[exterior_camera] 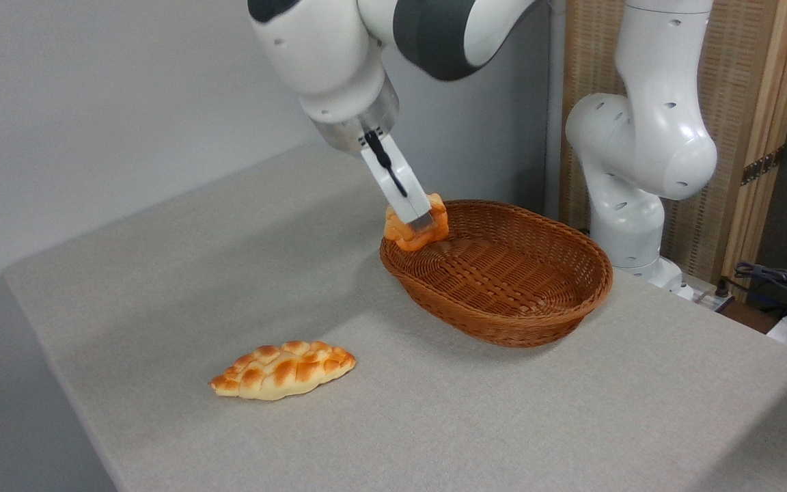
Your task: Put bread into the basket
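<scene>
A table (161,273) covered in a plain grey, slightly textured cloth fills most of the view, its near corner on the left dropping off against a bare pale grey wall. The white robot arm reaches down from the top of the picture, and its gripper (419,222) is opening to let go of the bread (415,231), a small round orange bun still between the white fingers. The bun hangs at the left rim of the basket (503,301), just over the edge and above the woven inside, and whether it touches the rim cannot be told. The basket is oval, brown wicker, and sits on the cloth toward the right, with nothing lying in the part that shows. A longer pale braided loaf (283,370) lies on the cloth near the front, well apart from the basket. Behind the table stands the arm's white base, in front of a wood-framed reed screen (742,102), and a bundle of cables (783,287) lies at the far right edge.
</scene>
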You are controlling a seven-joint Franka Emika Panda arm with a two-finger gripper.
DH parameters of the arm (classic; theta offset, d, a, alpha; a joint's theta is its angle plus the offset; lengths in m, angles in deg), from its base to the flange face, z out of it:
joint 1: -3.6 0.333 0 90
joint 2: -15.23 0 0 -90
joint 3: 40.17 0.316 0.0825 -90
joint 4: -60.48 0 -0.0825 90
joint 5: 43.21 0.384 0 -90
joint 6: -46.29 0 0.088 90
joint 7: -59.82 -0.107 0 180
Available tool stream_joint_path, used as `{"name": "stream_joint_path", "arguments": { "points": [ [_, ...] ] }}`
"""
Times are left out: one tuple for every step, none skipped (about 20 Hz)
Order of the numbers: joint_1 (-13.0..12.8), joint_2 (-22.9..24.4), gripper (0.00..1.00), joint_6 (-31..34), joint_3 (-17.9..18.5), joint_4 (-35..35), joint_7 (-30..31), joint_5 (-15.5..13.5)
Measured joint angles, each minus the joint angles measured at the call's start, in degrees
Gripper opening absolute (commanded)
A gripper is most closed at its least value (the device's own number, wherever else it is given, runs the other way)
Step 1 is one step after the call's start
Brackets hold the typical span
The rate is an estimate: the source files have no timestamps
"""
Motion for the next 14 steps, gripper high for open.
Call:
{"name": "stream_joint_path", "arguments": {
  "points": [
    [-0.48,-0.01,1.00,0.00,-0.12,0.84,-0.90,0.00],
    [-0.74,-0.02,1.00,0.00,-0.20,1.27,-1.27,0.00],
    [-1.11,-0.06,1.00,0.00,-0.33,1.97,-2.02,0.01],
    [-1.34,-0.12,1.00,0.00,-0.44,2.50,-2.66,0.01],
    [-1.42,-0.16,1.00,0.00,-0.45,2.71,-3.01,0.02],
    [-1.51,-0.22,1.00,0.00,-0.45,2.96,-3.75,0.10],
    [-1.51,-0.24,1.00,0.00,-0.45,3.07,-4.24,0.29],
    [-1.51,-0.25,1.00,0.00,-0.45,3.24,-5.31,1.03],
    [-1.51,-0.25,1.00,0.00,-0.45,3.32,-5.77,1.40],
    [-1.51,-0.25,1.00,0.00,-0.45,3.35,-6.40,1.75],
    [-1.51,-0.24,1.00,-0.01,-0.45,3.33,-6.59,1.83],
    [-1.50,-0.21,1.00,-0.18,-0.44,3.13,-6.79,1.92],
    [-1.50,-0.18,1.00,-0.36,-0.44,2.87,-6.82,1.94],
    [-1.48,-0.14,1.00,-1.03,-0.39,1.87,-6.81,1.97]
  ]
}}
